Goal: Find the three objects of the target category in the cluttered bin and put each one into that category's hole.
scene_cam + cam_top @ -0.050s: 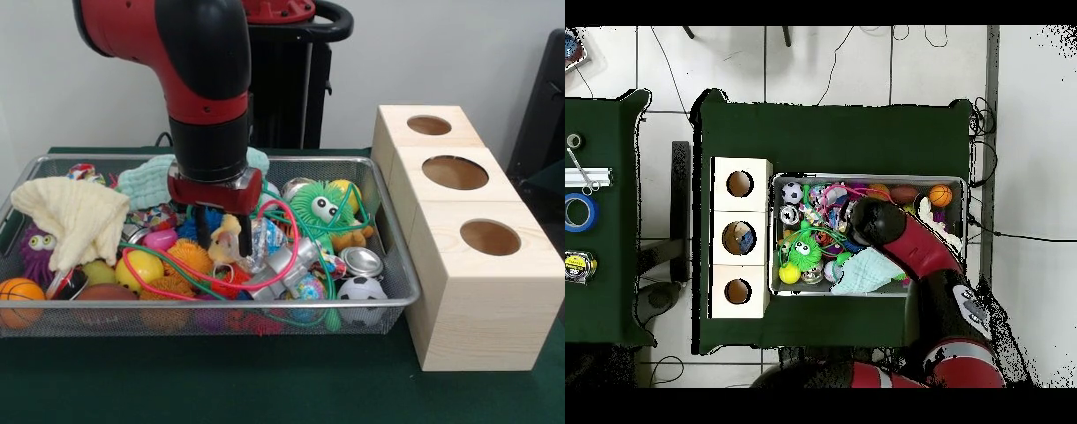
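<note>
Pincer down in the clutter, sorting barely begun as far as I can judge.

My pincer (214,231) is sunk among the toys in the mesh bin (399,281); it stands wide open, and I cannot tell whether it grips anything. From overhead, the middle hole (738,238) of the wooden box (494,309) shows something blue inside; the other two look empty, so most is probably left.
</note>
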